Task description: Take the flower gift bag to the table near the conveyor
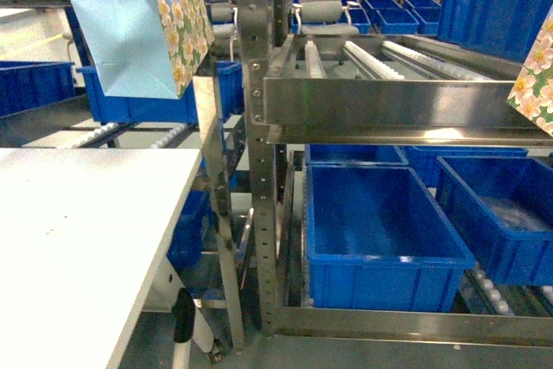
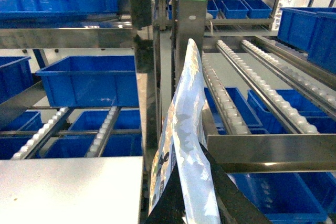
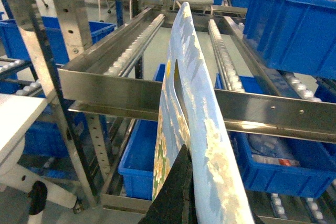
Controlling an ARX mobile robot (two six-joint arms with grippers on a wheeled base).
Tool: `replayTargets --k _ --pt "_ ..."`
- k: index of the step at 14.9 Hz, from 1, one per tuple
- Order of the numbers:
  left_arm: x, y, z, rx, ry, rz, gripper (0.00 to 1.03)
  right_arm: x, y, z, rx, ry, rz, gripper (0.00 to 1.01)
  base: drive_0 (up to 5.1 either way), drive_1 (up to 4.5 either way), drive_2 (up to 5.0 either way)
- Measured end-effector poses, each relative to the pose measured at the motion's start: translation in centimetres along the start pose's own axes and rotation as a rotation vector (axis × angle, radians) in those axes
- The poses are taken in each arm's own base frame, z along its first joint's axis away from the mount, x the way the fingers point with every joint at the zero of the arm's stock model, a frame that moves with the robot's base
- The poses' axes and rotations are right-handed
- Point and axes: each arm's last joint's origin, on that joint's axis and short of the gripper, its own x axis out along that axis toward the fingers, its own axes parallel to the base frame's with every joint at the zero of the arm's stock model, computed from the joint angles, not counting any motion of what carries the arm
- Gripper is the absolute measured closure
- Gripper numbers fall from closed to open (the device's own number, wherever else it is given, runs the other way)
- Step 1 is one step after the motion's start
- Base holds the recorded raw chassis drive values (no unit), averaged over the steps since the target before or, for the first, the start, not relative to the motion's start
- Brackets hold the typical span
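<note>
Left gripper [image 2: 184,211]: only the dark fingers are seen at the bottom edge of the left wrist view, closed on the lower edge of a flower gift bag [image 2: 181,150], which is held edge-on and pointing away from the wrist. Right gripper [image 3: 185,192]: dark fingers are seen at the bottom of the right wrist view, pinched on a second flower gift bag [image 3: 191,119], likewise held edge-on. Neither arm nor gripper body is visible in the head view; both arms are raised.
</note>
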Motion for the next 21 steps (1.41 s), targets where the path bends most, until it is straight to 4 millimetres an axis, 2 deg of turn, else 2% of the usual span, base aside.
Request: replayTargets --k 12,21 --pt "0.0 0.0 0.01 0.0 -0.001 0.0 1.01 0.0 0.0 0.01 -0.002 -0.002 0.0 0.99 -4.9 1.43 3.3" --pt "0.0 -0.01 -0.01 0.001 0.001 0.0 1.01 0.0 -0.01 0.0 -0.003 0.0 -0.001 0.99 -5.0 2.46 2.5"
